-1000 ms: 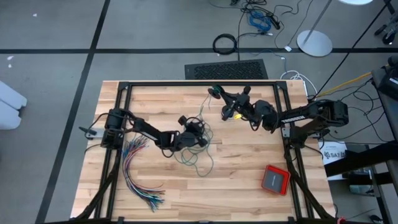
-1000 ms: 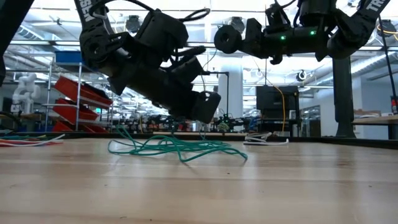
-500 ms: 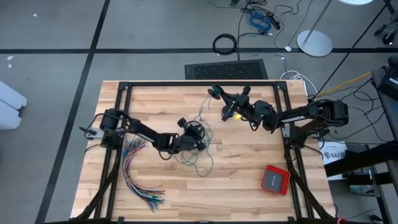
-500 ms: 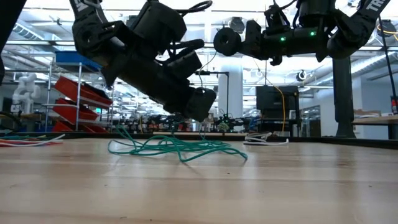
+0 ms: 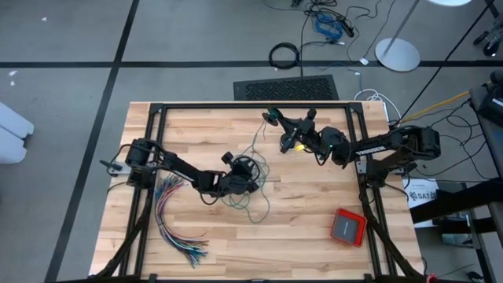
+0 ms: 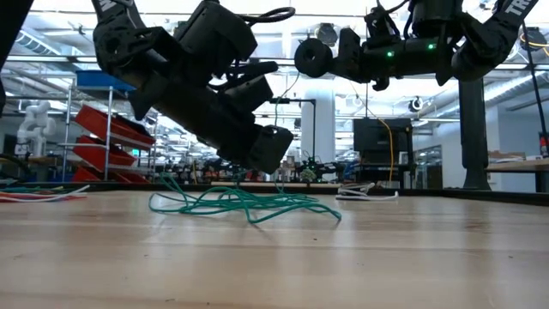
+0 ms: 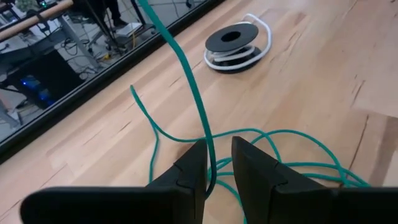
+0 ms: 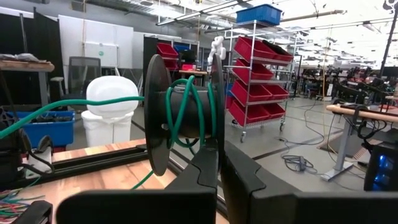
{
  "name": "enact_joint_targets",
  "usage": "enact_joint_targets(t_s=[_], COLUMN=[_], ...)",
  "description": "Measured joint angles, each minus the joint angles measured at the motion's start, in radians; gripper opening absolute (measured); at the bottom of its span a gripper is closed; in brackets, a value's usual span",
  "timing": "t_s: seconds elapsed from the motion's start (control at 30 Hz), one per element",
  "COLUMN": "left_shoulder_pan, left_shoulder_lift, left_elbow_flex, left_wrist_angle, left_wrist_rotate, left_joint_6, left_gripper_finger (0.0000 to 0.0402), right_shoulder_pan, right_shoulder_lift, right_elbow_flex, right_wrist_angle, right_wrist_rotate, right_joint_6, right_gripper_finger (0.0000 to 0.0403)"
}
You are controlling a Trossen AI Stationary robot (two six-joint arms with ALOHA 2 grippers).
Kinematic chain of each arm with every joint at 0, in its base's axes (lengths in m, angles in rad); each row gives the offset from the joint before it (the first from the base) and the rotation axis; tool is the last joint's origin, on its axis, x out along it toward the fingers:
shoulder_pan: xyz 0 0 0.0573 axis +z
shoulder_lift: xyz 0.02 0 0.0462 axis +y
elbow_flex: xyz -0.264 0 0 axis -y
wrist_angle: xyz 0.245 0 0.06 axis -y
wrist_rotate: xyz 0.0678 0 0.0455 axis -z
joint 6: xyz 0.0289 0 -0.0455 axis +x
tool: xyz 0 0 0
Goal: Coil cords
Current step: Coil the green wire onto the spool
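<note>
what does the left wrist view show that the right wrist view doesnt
Only the left wrist view: the left gripper part open around the green cord over its loose loops on the table, and a second spool lying flat. Only the right wrist view: the right gripper shut on an upright black spool with green turns. Both: the same green cord.

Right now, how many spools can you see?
2: one black spool with teal-green cord wound on it, held up in the right gripper; one spool with white cord lying flat on the table.

left end effector low mid-table, fingers part open | right end effector raised, clamped
</note>
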Motion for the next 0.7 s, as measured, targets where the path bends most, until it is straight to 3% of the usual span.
enact_joint_targets(t_s=[0.23, 0.37, 0.47, 0.57, 0.7], left_shoulder_pan=[-0.01, -0.01, -0.01, -0.007, -0.004], left_shoulder_lift=[-0.009, -0.027, -0.039, -0.061, -0.094], left_elbow_flex=[0.0, 0.0, -0.001, -0.002, -0.002], left_wrist_angle=[-0.002, -0.026, -0.028, -0.043, -0.044], left_wrist_rotate=[-0.004, 0.004, 0.011, 0.097, 0.124], left_joint_6=[0.006, 0.009, 0.03, 0.071, 0.135], left_gripper_finger=[0.0074, 0.0021, 0.0008, 0.0005, 0.0003], right_shoulder_pan=[0.0, 0.0, 0.0, 0.0, 0.0], right_shoulder_lift=[0.0, 0.0, 0.0, 0.0, 0.0], right_elbow_flex=[0.0, 0.0, 0.0, 0.0, 0.0], right_wrist_angle=[-0.003, -0.004, -0.006, -0.011, -0.013], right_wrist_rotate=[0.0, 0.0, 0.0, 0.0, 0.0], right_joint_6=[0.0, 0.0, 0.0, 0.0, 0.001], right_gripper_finger=[0.0, 0.0, 0.0, 0.0, 0.0])
